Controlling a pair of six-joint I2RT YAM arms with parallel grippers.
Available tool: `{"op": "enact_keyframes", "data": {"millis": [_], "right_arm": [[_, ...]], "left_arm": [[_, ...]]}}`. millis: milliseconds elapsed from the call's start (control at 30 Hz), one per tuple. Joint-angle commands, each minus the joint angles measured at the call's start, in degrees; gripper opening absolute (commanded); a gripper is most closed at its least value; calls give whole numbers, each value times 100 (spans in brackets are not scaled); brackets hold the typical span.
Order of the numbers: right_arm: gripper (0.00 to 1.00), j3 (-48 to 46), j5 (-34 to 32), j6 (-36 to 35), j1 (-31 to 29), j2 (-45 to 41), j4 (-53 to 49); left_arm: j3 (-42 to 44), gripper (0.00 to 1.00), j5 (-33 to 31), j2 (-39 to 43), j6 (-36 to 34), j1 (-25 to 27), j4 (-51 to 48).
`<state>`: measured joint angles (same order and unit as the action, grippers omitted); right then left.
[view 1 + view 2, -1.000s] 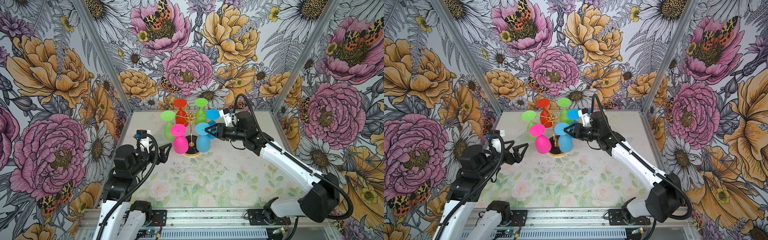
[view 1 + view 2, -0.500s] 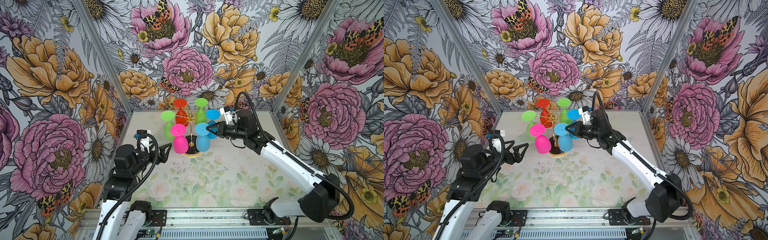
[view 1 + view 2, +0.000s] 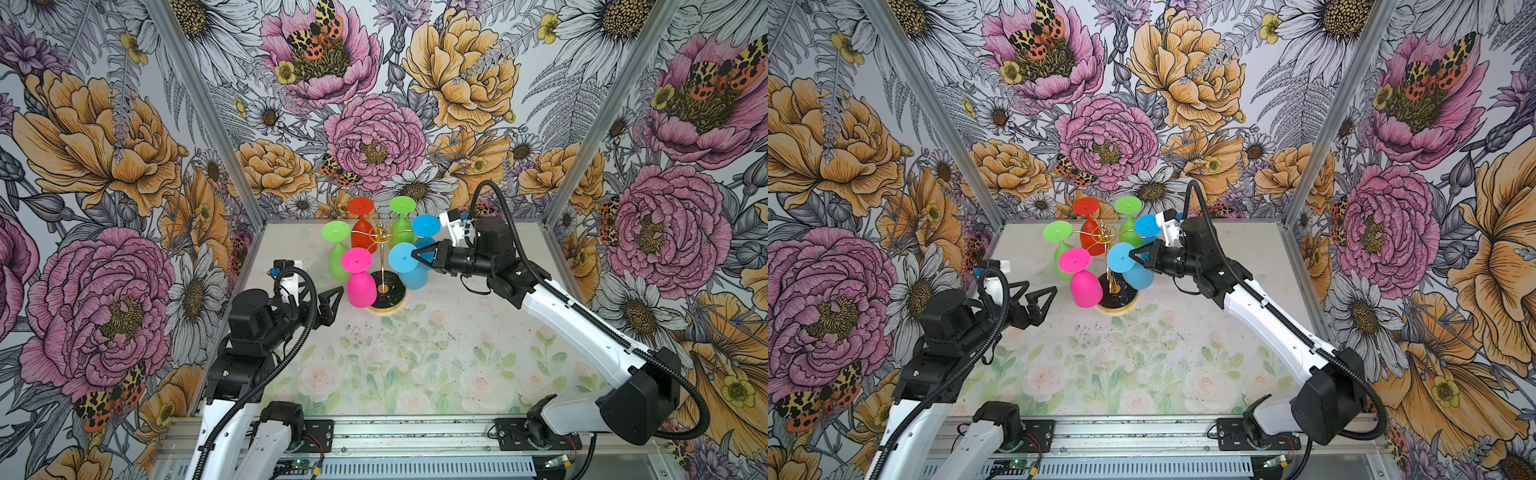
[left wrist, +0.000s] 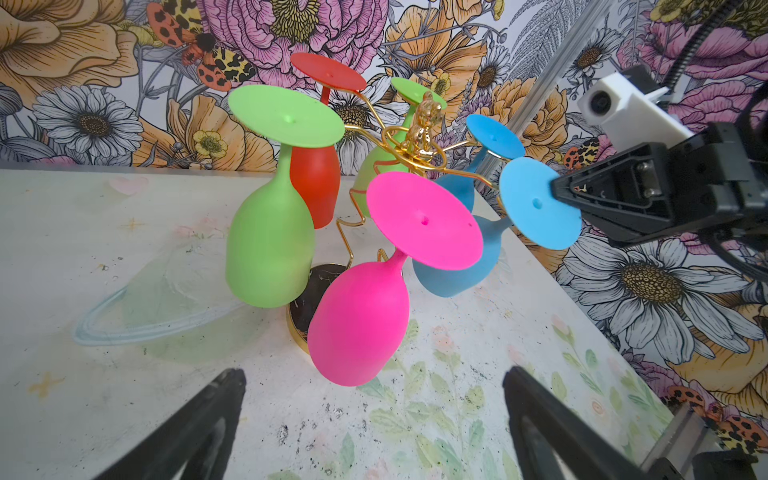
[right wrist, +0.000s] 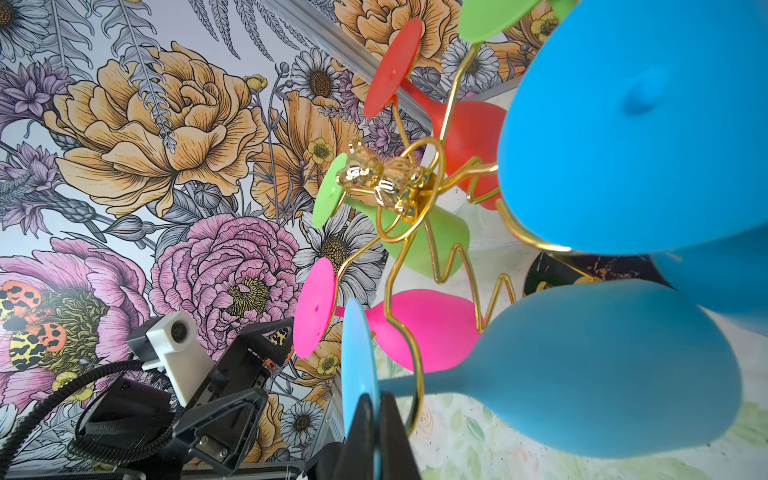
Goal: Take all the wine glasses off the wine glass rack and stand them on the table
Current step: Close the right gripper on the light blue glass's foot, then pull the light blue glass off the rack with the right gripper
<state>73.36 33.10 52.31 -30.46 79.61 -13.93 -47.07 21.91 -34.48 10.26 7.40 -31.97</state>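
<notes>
The wine glass rack (image 3: 381, 237) is a thin gold wire stand on a round black base (image 3: 394, 291) near the back of the table. Several coloured wine glasses hang upside down from its loops. The nearer blue wine glass (image 3: 413, 274) hangs on the right side. My right gripper (image 3: 415, 254) is shut on the rim of its flat round foot (image 5: 358, 353), with the black fingers (image 5: 394, 424) pinching the disc edge-on. My left gripper (image 3: 1040, 291) is open and holds nothing. It stays raised, left of the pink glass (image 4: 361, 324) and apart from it.
On the rack's other arms hang a red glass (image 3: 360, 232), two green glasses (image 3: 338, 259), a second blue one (image 3: 426, 226) and the pink one. Flowered walls close in the back and both sides. The table's front half (image 3: 415, 365) holds no objects.
My right gripper has shut onto the rim of the nearer blue glass's foot. The left arm has not moved and stays open.
</notes>
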Motion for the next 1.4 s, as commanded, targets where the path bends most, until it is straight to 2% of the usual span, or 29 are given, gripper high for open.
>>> {"op": "enact_keyframes", "data": {"millis": [0, 933, 1367], "right_arm": [[0, 255, 54, 66, -28, -29, 46], [0, 431, 129, 792, -19, 403, 872], [0, 691, 298, 837, -113, 737, 893]], "left_arm": [[78, 99, -62, 63, -69, 50, 6], [113, 99, -98, 160, -46, 77, 6], [188, 99, -97, 310, 22, 84, -6]]}}
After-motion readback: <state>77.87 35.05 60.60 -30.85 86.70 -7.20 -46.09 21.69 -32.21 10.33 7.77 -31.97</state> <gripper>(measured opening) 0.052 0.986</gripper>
